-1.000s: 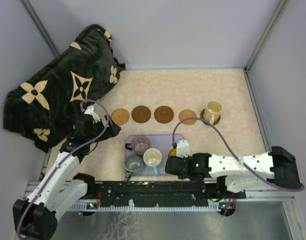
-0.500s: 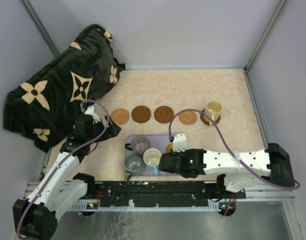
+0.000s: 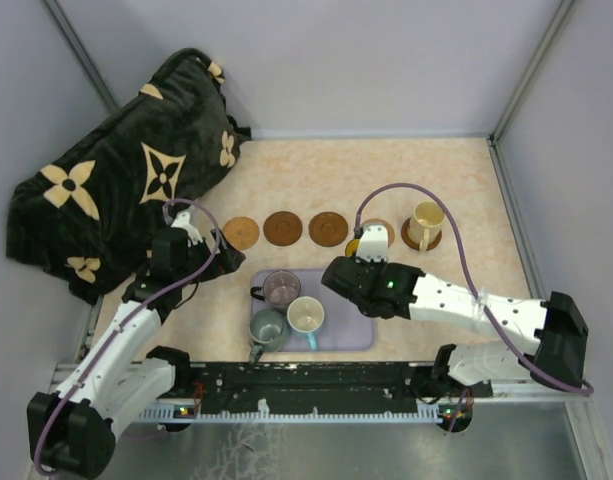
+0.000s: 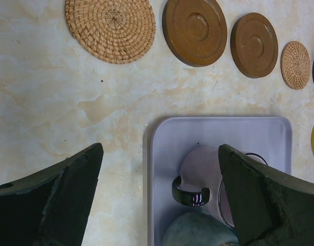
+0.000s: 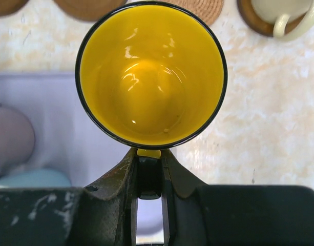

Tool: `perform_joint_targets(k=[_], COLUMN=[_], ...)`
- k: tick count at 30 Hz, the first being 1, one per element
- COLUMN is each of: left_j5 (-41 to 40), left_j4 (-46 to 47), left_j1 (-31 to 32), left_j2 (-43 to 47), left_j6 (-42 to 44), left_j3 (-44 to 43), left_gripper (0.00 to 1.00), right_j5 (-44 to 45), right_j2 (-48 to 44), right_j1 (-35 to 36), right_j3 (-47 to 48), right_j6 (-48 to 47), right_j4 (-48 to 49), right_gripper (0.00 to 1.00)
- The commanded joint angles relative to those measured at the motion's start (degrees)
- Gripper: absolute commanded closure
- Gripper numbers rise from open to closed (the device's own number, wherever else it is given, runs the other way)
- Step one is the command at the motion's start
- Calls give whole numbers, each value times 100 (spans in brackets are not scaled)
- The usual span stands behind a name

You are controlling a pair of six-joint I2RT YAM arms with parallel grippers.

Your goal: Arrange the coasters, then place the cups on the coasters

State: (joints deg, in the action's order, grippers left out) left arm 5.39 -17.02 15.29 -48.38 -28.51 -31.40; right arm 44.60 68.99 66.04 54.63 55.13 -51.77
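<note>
**Yellow cup in the right hand beside the coaster row**

The right hand (image 5: pixel 150 169) was clenched on the handle of the yellow cup (image 5: pixel 151 74). It held the cup upright, mouth up, over the far right edge of the lavender tray (image 3: pixel 356 325). The cup sat just near the fourth coaster (image 3: pixel 378 229), a woven one partly hidden by the arm in the top view.

The left hand (image 4: pixel 159 189) was released, its fingers (image 4: pixel 59 195) spread wide and grasping nothing. It hung over the tray's far left corner.

Five coasters lay in a row across the bench (image 3: pixel 386 180), apart from one another. From left to right they were:
- a woven coaster (image 3: pixel 240 233)
- two dark wooden coasters (image 3: pixel 283 228)
- the fourth coaster
- a dark end coaster (image 3: pixel 433 241)

The cream cup (image 3: pixel 427 220) stood on the end coaster.

Three cups remained on the tray, close together: the purple-grey cup (image 3: pixel 282 288), the white cup (image 3: pixel 306 316) and the grey-green cup (image 3: pixel 268 328).

A dark flower-patterned blanket (image 3: pixel 116 180) lay at the far left.
</note>
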Motion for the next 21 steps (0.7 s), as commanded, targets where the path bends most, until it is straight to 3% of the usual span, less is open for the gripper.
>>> perform_joint_targets(k=[1,11,21], left_j5=[95,129,111], left_j4=[269,396,432], left_j1=[27,27,35], left_j2=[-84,-176,-206], left_j6=[-15,-45,-33], left_j3=[27,55,77], left_gripper=[0,0,0], right_j5=[771,259,10], right_j2=[-111,252,913], right_j1=[-477,-1896,-2505], right_j3=[-19,-835,-962], right_j6=[-1157,-3178,-4016], right_j4=[1402,4133,5667], right_gripper=[100,100,100])
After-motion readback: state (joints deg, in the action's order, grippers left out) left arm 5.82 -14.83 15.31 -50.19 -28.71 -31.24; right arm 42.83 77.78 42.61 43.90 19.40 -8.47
